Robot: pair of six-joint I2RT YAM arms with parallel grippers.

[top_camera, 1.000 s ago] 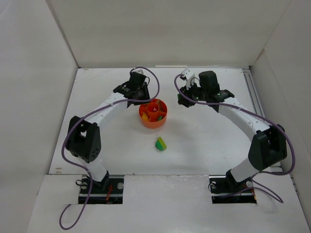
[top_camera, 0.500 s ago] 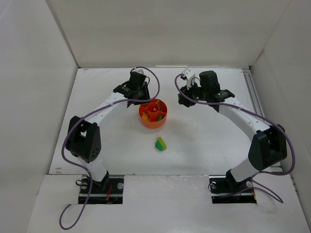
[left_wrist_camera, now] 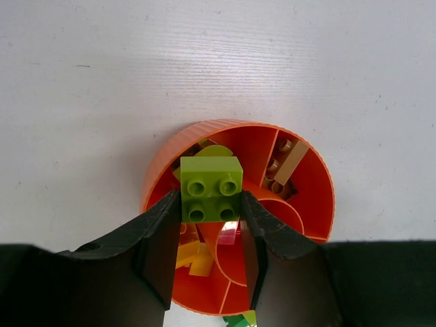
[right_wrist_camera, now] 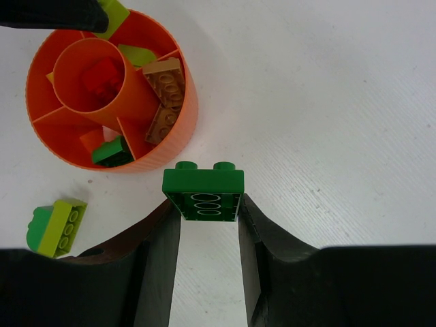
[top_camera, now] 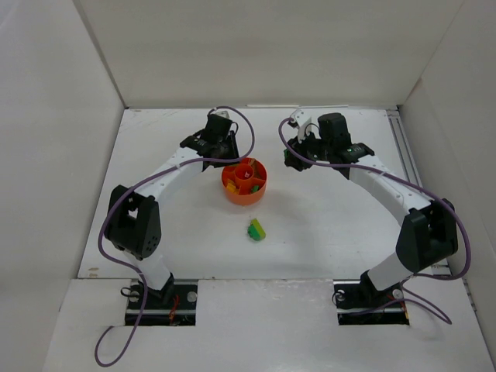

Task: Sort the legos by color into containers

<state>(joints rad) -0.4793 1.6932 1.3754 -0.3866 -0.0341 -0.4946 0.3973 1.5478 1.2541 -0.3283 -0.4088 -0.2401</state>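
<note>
Left gripper (left_wrist_camera: 211, 204): my fingers clamped on lime brick (left_wrist_camera: 211, 187), studs toward camera. Held directly over orange dish (left_wrist_camera: 204, 131), above outer section holding lime piece (left_wrist_camera: 216, 151); judged: aligned for colour-matched drop.

Right gripper (right_wrist_camera: 206, 208): my fingers clamped on dark green brick (right_wrist_camera: 203, 189). Held over bare table (right_wrist_camera: 327, 102) just beside dish, outside rim; judged: keeps arms from crowding. Matching green piece (right_wrist_camera: 112, 151) lies in nearest section.

Green-and-lime stack (top_camera: 256, 229) on table, apart from dish, unsorted.

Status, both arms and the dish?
Left gripper shut on lime brick, above orange dish. Right gripper shut on dark green brick, beside dish. One green-lime stack loose on table. Nothing in the way.
</note>
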